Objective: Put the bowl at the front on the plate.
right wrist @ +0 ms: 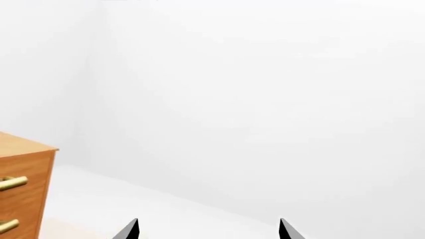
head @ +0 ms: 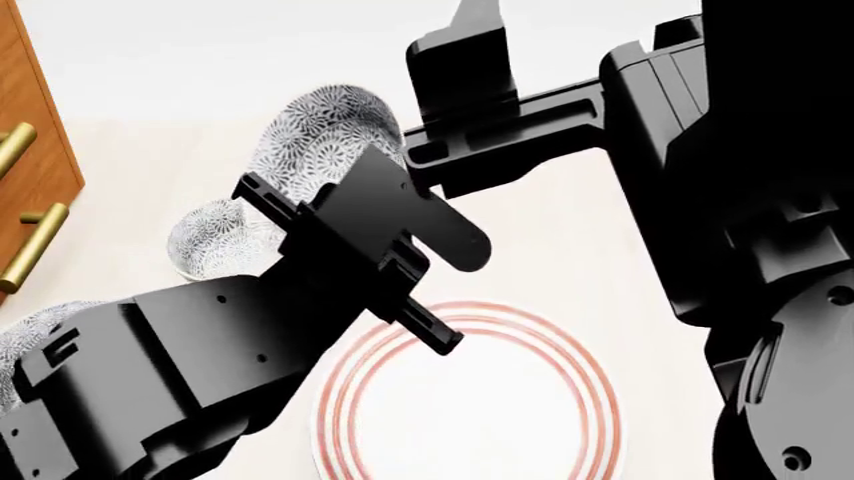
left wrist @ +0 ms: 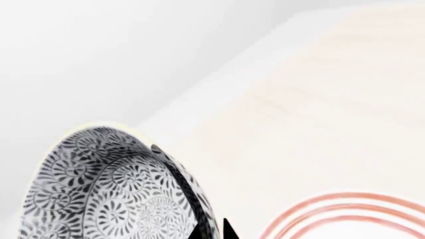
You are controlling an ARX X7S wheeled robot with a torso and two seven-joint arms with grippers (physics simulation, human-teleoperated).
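The left pincer (left wrist: 211, 230) is clenched on the rim of the bowl (left wrist: 113, 191), lifted off the desk (left wrist: 319, 109), with the plate (left wrist: 345, 214) just beside and below it, so moving it over the plate, lowering and releasing remain.

I observe a simulated domestic dining setting: pale surface (head: 601, 260), patterned bowls (head: 327, 135), wooden cabinet (head: 34, 150) with brass handles (head: 34, 245).

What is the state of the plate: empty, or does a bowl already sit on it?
Empty. In the head view the plate shows bare white inside its red rings; the left gripper overlaps only its far rim.
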